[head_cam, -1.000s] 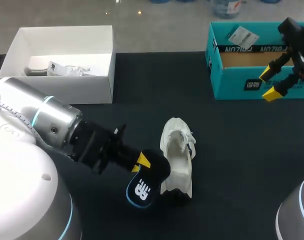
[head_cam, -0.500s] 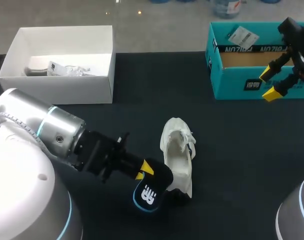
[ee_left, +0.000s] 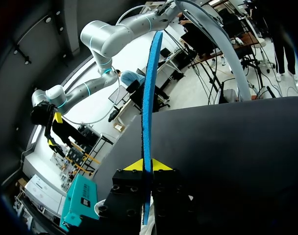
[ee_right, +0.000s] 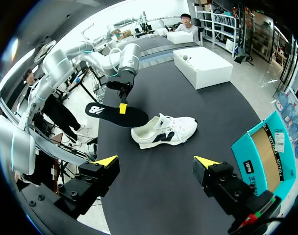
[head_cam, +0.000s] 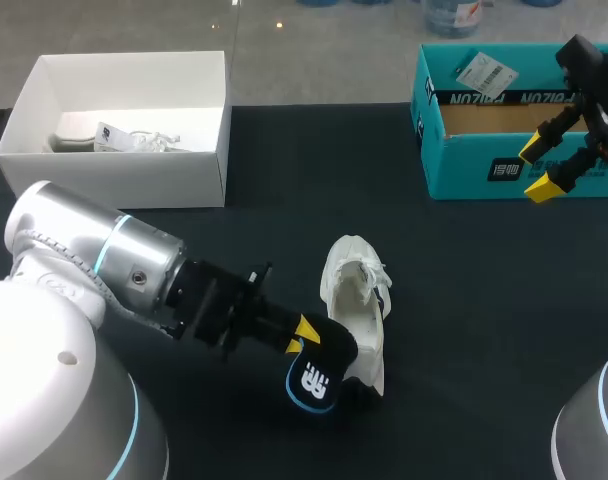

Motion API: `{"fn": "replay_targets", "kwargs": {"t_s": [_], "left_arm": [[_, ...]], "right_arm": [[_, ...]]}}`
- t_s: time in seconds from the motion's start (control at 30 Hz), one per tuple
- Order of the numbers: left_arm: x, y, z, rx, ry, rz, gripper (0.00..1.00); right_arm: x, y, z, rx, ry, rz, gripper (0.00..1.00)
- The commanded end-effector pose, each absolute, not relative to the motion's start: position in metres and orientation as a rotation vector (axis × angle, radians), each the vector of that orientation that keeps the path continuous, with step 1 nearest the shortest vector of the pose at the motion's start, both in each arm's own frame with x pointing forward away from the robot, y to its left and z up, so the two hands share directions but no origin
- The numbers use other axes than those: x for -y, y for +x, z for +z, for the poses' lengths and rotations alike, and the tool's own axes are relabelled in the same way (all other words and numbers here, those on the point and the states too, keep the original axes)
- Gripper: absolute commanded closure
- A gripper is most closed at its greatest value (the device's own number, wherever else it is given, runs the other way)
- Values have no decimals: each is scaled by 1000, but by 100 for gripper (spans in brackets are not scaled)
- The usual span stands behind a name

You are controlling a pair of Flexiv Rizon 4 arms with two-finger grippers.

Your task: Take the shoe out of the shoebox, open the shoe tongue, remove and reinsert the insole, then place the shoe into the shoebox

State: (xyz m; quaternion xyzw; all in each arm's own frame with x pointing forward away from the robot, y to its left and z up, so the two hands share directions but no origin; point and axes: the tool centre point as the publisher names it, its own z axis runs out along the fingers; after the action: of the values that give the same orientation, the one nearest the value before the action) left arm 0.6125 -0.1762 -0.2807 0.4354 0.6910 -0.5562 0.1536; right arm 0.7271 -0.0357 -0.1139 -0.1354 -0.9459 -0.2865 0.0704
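The white shoe (head_cam: 356,300) stands on the dark table (head_cam: 484,320), out of its box. At one end of the shoe, my left gripper (head_cam: 302,333) is clamped on the black insole (head_cam: 317,372), with both yellow tips pinching it flat between them and the insole's edge just against the shoe. Well away from the shoe, my right gripper (head_cam: 540,168) hangs with its fingers spread wide and nothing in them, near the teal shoebox (head_cam: 474,170). A white box (head_cam: 124,160) sits well apart from the shoe, on the opposite side.
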Motion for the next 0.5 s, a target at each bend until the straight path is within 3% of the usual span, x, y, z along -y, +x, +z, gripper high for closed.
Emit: {"fn": "replay_targets", "kwargs": {"t_s": [0.03, 0.5], "left_arm": [[180, 620, -288, -1992, 1253, -1596, 100], [173, 617, -273, -1961, 1258, -1608, 100]], "right_arm": [[35, 729, -114, 2845, -406, -856, 0], [35, 729, -114, 2845, -406, -856, 0]]}}
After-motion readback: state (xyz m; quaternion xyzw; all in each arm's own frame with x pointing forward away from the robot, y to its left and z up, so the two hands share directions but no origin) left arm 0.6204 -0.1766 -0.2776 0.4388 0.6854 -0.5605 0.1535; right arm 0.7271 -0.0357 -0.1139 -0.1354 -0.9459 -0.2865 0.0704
